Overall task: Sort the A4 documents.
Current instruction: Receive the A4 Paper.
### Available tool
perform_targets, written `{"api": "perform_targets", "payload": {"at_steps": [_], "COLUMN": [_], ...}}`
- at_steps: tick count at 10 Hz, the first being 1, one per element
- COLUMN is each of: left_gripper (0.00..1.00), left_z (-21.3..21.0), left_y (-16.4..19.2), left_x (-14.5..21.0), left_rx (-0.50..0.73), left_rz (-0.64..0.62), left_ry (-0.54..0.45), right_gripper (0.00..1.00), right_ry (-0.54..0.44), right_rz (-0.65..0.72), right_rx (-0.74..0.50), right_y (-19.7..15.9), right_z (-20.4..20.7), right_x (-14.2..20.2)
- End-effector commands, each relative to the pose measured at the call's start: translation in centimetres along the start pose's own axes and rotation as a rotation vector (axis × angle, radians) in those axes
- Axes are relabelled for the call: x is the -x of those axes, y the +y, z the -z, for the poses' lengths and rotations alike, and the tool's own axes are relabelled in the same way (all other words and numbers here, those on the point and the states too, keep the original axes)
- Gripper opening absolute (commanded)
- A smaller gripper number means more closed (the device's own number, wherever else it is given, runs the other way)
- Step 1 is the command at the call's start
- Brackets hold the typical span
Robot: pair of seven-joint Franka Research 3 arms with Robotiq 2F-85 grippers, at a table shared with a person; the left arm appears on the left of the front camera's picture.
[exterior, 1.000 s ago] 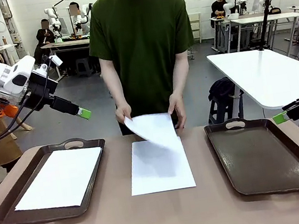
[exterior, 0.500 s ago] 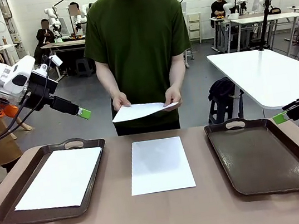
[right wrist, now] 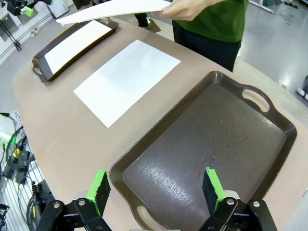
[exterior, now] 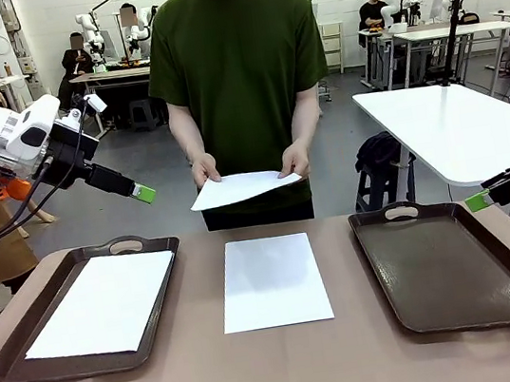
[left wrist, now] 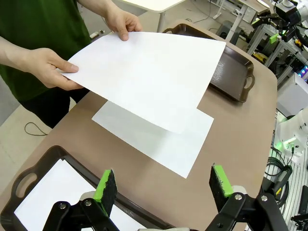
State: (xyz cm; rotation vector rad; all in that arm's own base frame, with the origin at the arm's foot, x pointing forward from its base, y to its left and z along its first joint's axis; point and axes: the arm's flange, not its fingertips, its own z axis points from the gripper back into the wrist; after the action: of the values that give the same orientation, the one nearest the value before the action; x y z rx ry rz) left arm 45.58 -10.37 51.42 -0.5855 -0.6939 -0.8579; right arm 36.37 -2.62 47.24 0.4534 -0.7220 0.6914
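A person in a green shirt holds one white A4 document (exterior: 240, 188) in both hands above the table's far edge; the same sheet (left wrist: 144, 72) (right wrist: 113, 9) shows in both wrist views. Another sheet (exterior: 273, 279) (left wrist: 156, 137) (right wrist: 126, 79) lies flat in the middle of the table. A third sheet (exterior: 104, 303) (left wrist: 57, 197) (right wrist: 74, 42) rests in the left brown tray (exterior: 26, 326). My left gripper (exterior: 144, 193) (left wrist: 162, 185) hangs open, high above the left tray. Over the bare right tray (exterior: 448, 263) (right wrist: 211, 144), my right gripper (exterior: 477, 201) (right wrist: 156, 186) is open too.
The brown table (exterior: 282, 369) is bare along its near edge. A white table (exterior: 447, 124) stands behind on the right. Further back, other people sit at workbenches.
The person lifted the top sheet off the middle pile and now holds it level at waist height. Both arms stayed still.
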Motion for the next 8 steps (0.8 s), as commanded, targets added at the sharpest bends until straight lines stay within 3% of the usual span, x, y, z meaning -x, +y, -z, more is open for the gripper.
{"api": "perform_targets", "payload": {"at_steps": [1,8], "left_gripper": [1.00,1.00], "left_z": [0.00,0.00], "left_y": [-0.07,-0.07], "left_x": [-0.04,-0.04], "left_rx": [0.001,0.001], "left_rz": [0.004,0.004], "left_ry": [-0.001,-0.001], "right_gripper": [1.00,1.00], "right_ry": [-0.027,-0.027], "right_rz": [-0.007,-0.007], "right_rx": [-0.019,-0.019], "right_y": [-0.38,-0.38], "right_z": [0.37,0.37], "right_x": [-0.11,-0.11]}}
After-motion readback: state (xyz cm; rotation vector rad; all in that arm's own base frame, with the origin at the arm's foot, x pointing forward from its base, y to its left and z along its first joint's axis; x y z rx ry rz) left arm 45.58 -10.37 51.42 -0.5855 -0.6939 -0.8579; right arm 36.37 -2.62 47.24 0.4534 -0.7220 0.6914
